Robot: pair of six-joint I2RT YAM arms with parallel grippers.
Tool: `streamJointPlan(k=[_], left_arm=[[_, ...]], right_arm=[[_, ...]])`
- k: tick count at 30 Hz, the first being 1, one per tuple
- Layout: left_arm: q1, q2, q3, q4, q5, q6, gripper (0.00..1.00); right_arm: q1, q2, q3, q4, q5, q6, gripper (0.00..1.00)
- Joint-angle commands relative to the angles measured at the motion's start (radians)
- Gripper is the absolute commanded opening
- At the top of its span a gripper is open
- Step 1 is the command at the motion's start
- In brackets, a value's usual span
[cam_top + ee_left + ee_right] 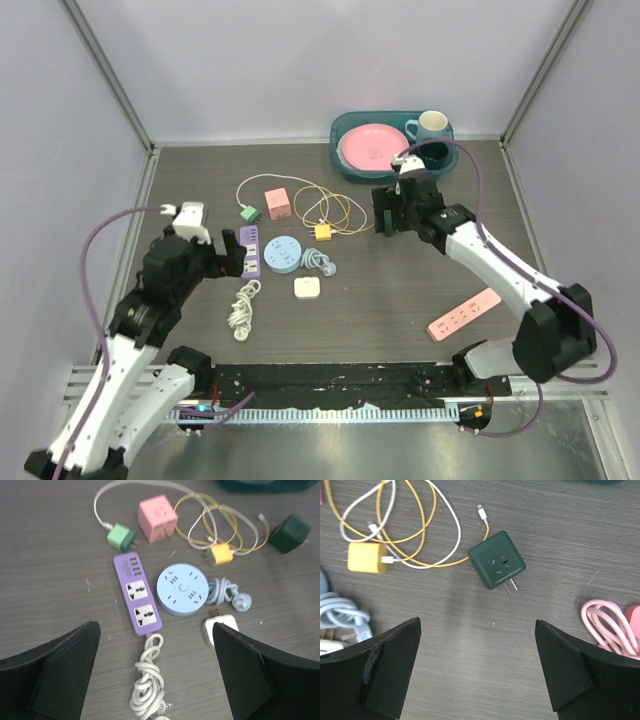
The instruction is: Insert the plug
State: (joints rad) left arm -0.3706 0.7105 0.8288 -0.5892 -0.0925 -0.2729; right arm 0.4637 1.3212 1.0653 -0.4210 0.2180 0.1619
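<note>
A purple power strip (251, 250) with two sockets lies left of centre; it also shows in the left wrist view (136, 600), with its coiled white cord (148, 680) below it. My left gripper (230, 256) is open and empty above the strip's cord end (155, 630). A dark green cube plug (496, 560) with two prongs lies on the table. My right gripper (477, 625) is open and empty, hovering just short of it; in the top view this gripper (385, 216) hides the plug.
A round blue socket (181, 589), white adapter (220, 625), pink cube (157, 519), green plug (121, 537) and yellow plug (367, 557) with tangled cables lie around. A pink strip (464, 313) lies front right. A teal tray (345, 130) stands at the back.
</note>
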Motion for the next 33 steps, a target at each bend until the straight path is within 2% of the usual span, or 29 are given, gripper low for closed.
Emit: streamJointPlan(k=[1, 3, 6, 10, 20, 22, 26, 33], left_arm=[[-0.022, -0.223, -0.1, 0.054, -0.036, 0.067, 1.0], [-0.024, -0.299, -0.184, 0.089, -0.049, 0.063, 1.0], [-0.039, -0.367, -0.218, 0.115, -0.07, 0.081, 1.0], [-0.037, -0.355, -0.221, 0.131, -0.115, 0.089, 1.0], [-0.037, -0.287, -0.22, 0.137, -0.133, 0.098, 1.0], [-0.039, -0.279, -0.223, 0.14, -0.128, 0.1, 1.0], [-0.037, -0.275, -0.234, 0.155, -0.076, 0.121, 1.0], [-0.037, -0.283, -0.243, 0.161, -0.067, 0.135, 1.0]], right_arm=[[-0.059, 0.122, 0.099, -0.002, -0.057, -0.053, 1.0], [-0.106, 0.194, 0.119, 0.005, -0.112, -0.084, 1.0], [-0.157, 0.259, 0.11, 0.06, -0.166, -0.157, 1.0], [-0.22, 0.326, 0.12, 0.116, -0.327, -0.237, 0.99], [-0.26, 0.487, 0.223, 0.058, -0.514, -0.387, 0.98], [-0.26, 0.509, 0.243, 0.036, -0.522, -0.409, 0.98], [-0.258, 0.524, 0.245, 0.03, -0.516, -0.436, 0.92], [-0.257, 0.538, 0.223, 0.031, -0.506, -0.455, 0.83]])
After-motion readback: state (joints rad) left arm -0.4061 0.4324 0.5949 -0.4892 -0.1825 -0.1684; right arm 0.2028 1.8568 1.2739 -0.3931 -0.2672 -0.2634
